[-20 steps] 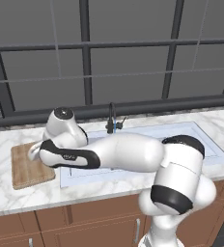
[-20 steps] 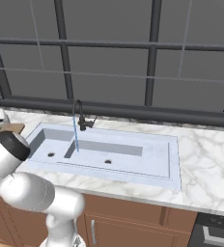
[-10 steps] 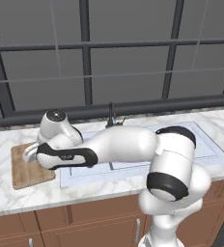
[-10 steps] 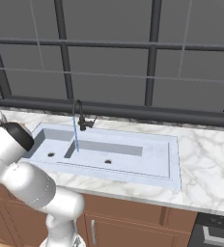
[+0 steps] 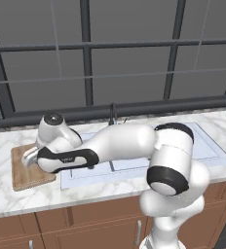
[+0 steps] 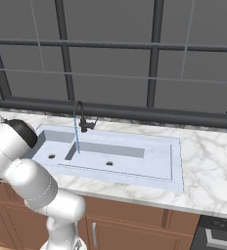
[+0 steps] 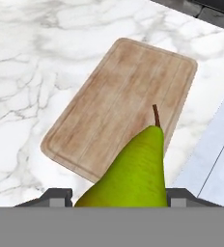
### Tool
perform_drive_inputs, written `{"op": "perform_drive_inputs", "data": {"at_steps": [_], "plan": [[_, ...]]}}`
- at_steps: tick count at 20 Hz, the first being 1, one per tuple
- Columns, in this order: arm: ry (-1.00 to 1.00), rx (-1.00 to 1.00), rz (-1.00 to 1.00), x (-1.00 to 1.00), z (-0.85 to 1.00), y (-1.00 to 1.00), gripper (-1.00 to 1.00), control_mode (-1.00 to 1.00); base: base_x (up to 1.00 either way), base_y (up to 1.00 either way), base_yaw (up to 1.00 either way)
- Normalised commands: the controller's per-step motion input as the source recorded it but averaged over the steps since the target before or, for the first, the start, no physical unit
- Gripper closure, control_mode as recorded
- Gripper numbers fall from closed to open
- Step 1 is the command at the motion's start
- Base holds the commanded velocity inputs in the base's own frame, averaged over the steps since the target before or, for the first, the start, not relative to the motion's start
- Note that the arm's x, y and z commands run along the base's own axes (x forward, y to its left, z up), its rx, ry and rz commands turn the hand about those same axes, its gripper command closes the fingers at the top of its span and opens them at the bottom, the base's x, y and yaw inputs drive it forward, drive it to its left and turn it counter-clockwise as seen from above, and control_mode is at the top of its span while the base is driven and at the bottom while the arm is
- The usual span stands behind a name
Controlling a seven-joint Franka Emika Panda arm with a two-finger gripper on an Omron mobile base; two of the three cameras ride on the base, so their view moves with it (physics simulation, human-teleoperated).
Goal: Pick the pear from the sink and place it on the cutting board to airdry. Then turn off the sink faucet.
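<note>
Pear in my claw, over the board.
From the left: cutting board (image 7: 121, 106) lies bare on the marble counter (image 7: 32, 72); my claw (image 7: 118, 197) pinches the pear (image 7: 133, 173) above its near edge, beside the sink (image 6: 149, 161). I judge the pick done, the set-down pending; water (image 6: 77, 136) runs from the sink faucet (image 6: 80, 117), shut-off remaining.

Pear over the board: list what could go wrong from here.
1. The pear is held above the cutting board near the edge facing the sink; released from this height, it may roll off onto the counter.
2. Water is running from the sink faucet; the lever is small, so the arm may miss it.
</note>
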Motion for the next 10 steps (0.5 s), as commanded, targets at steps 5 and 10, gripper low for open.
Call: {"op": "perform_drive_inputs", "data": {"at_steps": [5, 10], "plan": [[0.0, 0.0, 0.0, 0.0, -0.14, 0.0, 1.0, -1.0, 0.0, 0.0, 0.0], [0.0, 0.0, 0.0, 0.0, -0.17, 0.02, 1.0, -1.0, 0.0, 0.0, 0.0]]}}
